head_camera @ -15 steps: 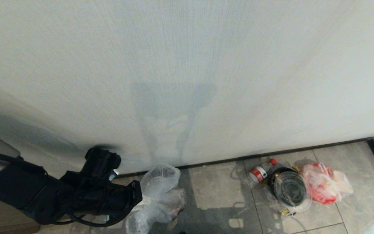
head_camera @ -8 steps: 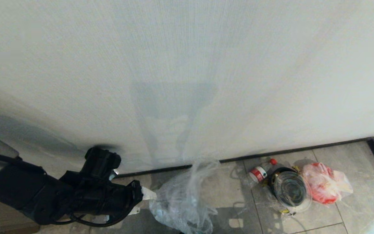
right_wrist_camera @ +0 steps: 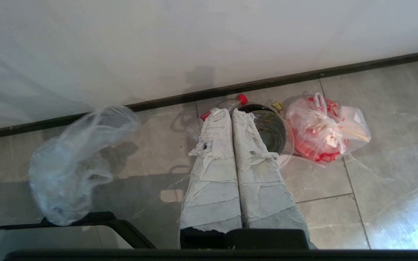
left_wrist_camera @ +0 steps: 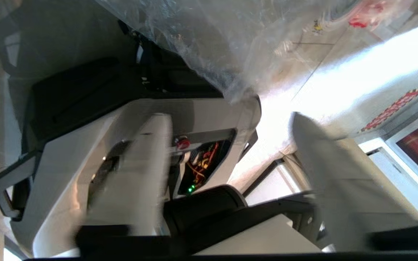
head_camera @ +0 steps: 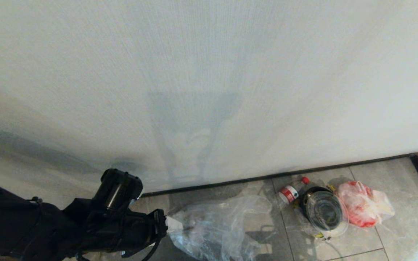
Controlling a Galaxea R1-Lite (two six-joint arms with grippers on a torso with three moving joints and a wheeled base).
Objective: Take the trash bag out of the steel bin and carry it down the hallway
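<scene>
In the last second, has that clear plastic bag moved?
Yes. The trash bag has dropped and spread right along the floor, toward the steel bin.

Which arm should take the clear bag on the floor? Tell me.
Left, probably. The left gripper is open right beside the trash bag; the right gripper is shut and points at other litter.

A pale grey wall (head_camera: 209,72) with a faint vertical texture fills most of the head view, soft shadows falling across its lower part. A dark skirting board (head_camera: 303,170) runs along its foot and turns a corner at the right. Below lies a floor of large grey marbled tiles (head_camera: 376,217) with thin grout lines, bright light pooling at the lower right (right_wrist_camera: 412,224)
</scene>
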